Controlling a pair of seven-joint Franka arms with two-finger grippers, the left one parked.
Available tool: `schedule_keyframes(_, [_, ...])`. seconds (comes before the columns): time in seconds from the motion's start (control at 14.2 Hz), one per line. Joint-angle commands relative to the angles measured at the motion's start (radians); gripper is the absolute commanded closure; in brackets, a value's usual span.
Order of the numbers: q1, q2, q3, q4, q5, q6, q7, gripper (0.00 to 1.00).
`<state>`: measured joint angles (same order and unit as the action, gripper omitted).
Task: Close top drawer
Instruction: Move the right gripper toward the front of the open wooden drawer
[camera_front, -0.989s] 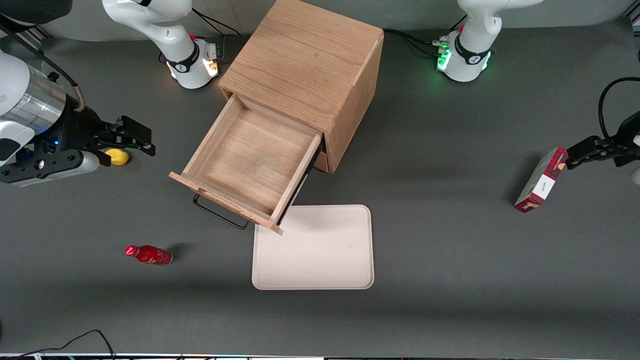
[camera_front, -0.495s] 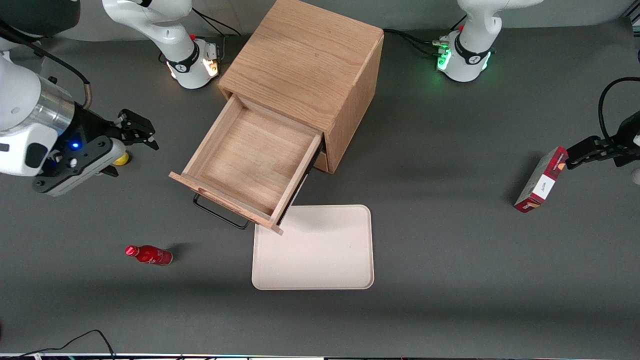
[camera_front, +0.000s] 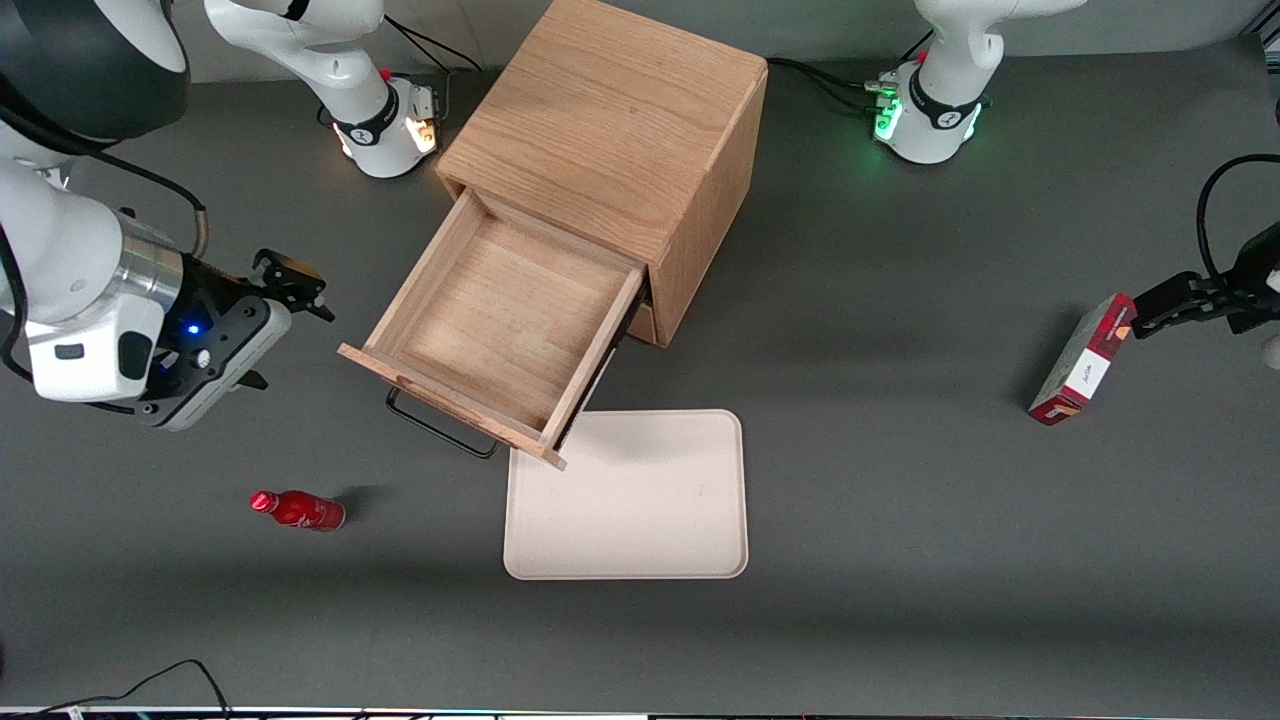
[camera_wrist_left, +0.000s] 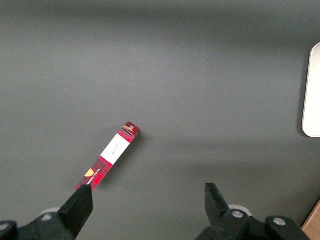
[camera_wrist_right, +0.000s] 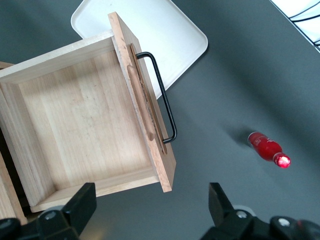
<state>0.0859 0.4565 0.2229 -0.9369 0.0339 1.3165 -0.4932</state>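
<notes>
Farthest toward the working arm's end of the table, the gripper (camera_front: 285, 290), raised above the grey table (camera_front: 900, 500), beside the pulled-out drawer (camera_front: 500, 320) and apart from it. Fingers (camera_wrist_right: 80, 205) spread wide in the right wrist view, nothing between them, nothing touched.

Nearer the front camera than the gripper, a small red bottle (camera_front: 297, 509) lying on its side on the table, well apart from everything else; seen also from the right wrist (camera_wrist_right: 269, 148).

Next, the drawer, slid far out of the cabinet (camera_front: 610, 130) toward the front camera, open and bare inside. Light oak tray with low walls, front panel (camera_wrist_right: 142, 100) at an angle to the table edge. Black wire handle (camera_front: 440, 428) on the front panel, sticking out over the table; clear in the right wrist view too (camera_wrist_right: 162, 95). Below the drawer's inner end, a dark gap in the cabinet face.

Just in front of the drawer, a pale tray (camera_front: 640, 500) flat on the table, one corner tucked under the drawer's front corner as viewed from above.

Toward the parked arm's end, a red box (camera_front: 1082, 360) tilted on the table, with a white label; in the left wrist view (camera_wrist_left: 107, 156) lying alone on bare grey surface.
</notes>
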Motion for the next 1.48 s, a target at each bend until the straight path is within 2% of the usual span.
schedule_keyframes(0.0, [0.002, 0.010, 0.000, 0.058, -0.013, -0.025, -0.070, 0.00])
schedule_keyframes(0.28, [0.000, 0.022, -0.003, 0.056, -0.012, -0.017, -0.162, 0.00])
schedule_keyframes(0.42, [0.006, 0.025, -0.002, 0.056, -0.014, -0.002, -0.151, 0.00])
schedule_keyframes(0.78, [0.009, 0.149, -0.002, 0.055, -0.008, 0.075, -0.079, 0.00])
schedule_keyframes(0.99, [0.009, 0.224, 0.000, 0.041, 0.033, 0.076, -0.061, 0.00])
schedule_keyframes(1.41, [-0.002, 0.251, -0.002, -0.034, 0.070, 0.102, -0.051, 0.00])
